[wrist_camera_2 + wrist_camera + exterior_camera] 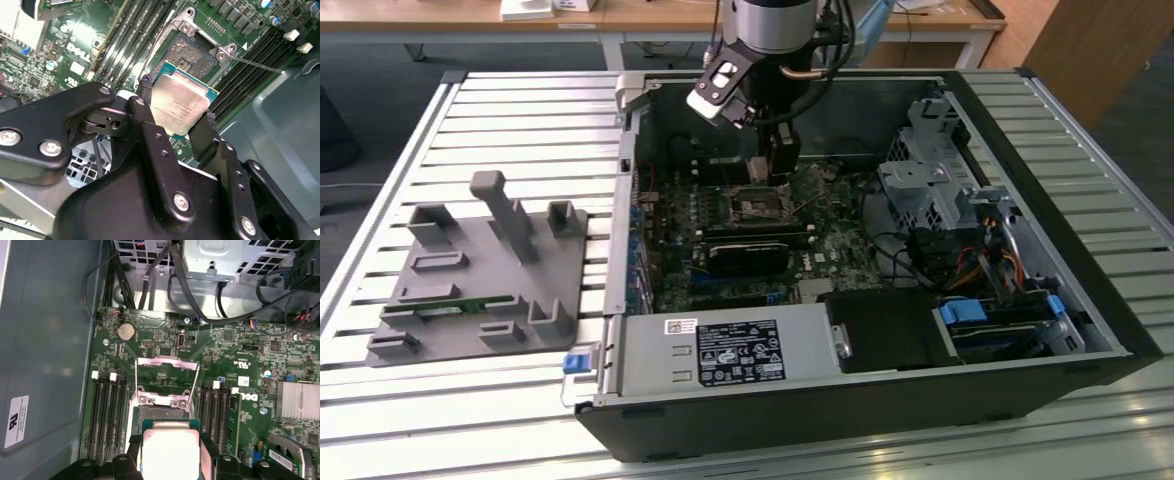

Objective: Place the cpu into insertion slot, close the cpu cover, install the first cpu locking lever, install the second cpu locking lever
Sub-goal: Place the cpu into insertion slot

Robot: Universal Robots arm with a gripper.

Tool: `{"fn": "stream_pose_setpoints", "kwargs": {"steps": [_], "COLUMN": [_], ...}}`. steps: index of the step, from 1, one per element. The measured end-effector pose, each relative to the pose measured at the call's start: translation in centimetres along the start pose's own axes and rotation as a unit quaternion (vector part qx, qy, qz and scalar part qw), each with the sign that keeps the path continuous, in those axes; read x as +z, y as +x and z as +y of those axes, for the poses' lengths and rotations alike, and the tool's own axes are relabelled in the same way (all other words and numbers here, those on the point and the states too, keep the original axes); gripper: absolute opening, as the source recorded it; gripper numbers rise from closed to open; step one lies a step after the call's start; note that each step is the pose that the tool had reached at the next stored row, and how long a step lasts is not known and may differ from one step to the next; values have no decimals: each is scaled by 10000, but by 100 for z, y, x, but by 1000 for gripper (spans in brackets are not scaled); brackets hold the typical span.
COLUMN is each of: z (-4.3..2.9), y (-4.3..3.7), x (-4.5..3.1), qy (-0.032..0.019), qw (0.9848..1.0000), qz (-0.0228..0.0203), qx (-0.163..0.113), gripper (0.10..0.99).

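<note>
Chip in claw is how it stands: the gripper (pixel 177 101) has its 2 black fingers (pixel 144 97) narrowed onto opposite edges of the cpu (pixel 184 97). It holds the chip flat, with the dull silver top facing back toward the wrist. In the exterior view, the gripper (pixel 774 170) hangs inside the open computer case (pixel 1107 330). It is toward the far side, to the exterior view's left of the drive cage (pixel 921 175).

The insertion slot (pixel 192 50) lies just past the held chip's leading edge and below it. In the first wrist view the cpu (pixel 170 450) overlaps one rim of the insertion slot (pixel 162 413), so the 2 are close but not square over square. The chip looks clear of the socket and not seated, though I cannot judge how much gap there is. Its edges run roughly parallel to the socket's rim.

The cpu cover (pixel 167 362) is swung open on the side of the slot away from the gripper. Beside it, 2 thin wire levers (pixel 136 377) stand raised off the green motherboard (pixel 235 345). By my reckoning the chip is picked up but the task isn't finished: the chip is over its socket, not in it.
</note>
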State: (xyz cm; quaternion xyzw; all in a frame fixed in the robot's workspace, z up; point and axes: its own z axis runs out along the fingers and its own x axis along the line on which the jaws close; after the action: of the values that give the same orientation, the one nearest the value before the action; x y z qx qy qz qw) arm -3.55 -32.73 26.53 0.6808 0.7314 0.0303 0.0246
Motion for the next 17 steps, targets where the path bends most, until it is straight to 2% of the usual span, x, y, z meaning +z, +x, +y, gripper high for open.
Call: {"fn": "stream_pose_setpoints", "kwargs": {"steps": [4, 11, 17], "z": [-2, -26, -46], "y": [41, 45, 52], "x": [60, 185, 276], "qy": [1, 7, 7], "qw": [10000, 10000, 9998], "qz": [-9, -18, -39], "qx": [0, 26, 185], "gripper": [545, 545, 545]}}
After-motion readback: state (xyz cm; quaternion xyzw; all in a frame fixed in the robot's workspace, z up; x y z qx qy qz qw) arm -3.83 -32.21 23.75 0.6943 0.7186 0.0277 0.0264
